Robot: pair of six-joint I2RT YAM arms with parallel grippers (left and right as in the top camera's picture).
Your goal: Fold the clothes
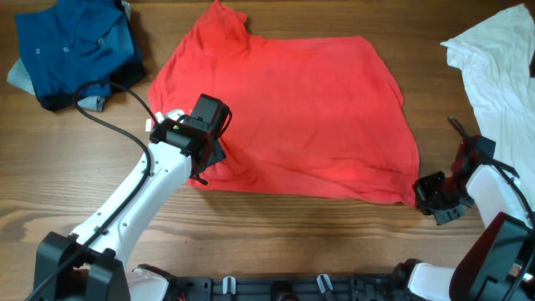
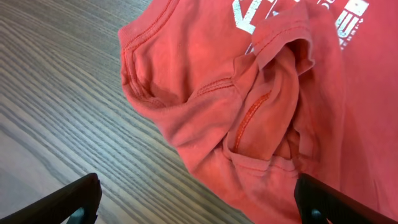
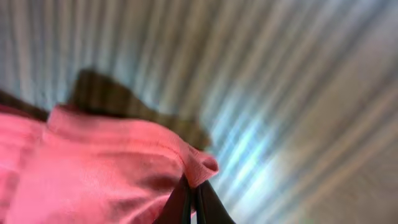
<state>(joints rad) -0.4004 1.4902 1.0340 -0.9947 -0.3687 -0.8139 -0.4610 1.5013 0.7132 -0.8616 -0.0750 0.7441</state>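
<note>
Across the middle of the wooden table [image 1: 276,238], the red T-shirt [image 1: 292,109], mostly flat, one sleeve poking out at the far left, near edge slanting down toward the right.

Over the shirt's near left corner, the left gripper [image 1: 207,160], jaws spread wide: in the left wrist view, black fingertips [image 2: 74,199] at the two bottom corners, only bunched red cloth and bare wood between them. Below it a crumpled sleeve with its stitched hem folded over itself, white lettering [image 2: 255,15] just beyond at the far right. Not resting on the cloth but hanging above it.

At the shirt's near right corner, the right gripper [image 1: 426,194], clamped tight on the hem: in the right wrist view, both fingers pressed together on a small fold of red fabric, a dark shadow on the wood behind it.

Around the shirt:
- dark blue buttoned garments [image 1: 75,46] heaped at the far left, near the shirt's left edge but apart from it
- white garment [image 1: 493,58] at the far right, well apart from the shirt, beyond the right arm
- black cable [image 1: 100,117] looping from the left arm across the wood up to the blue heap
</note>
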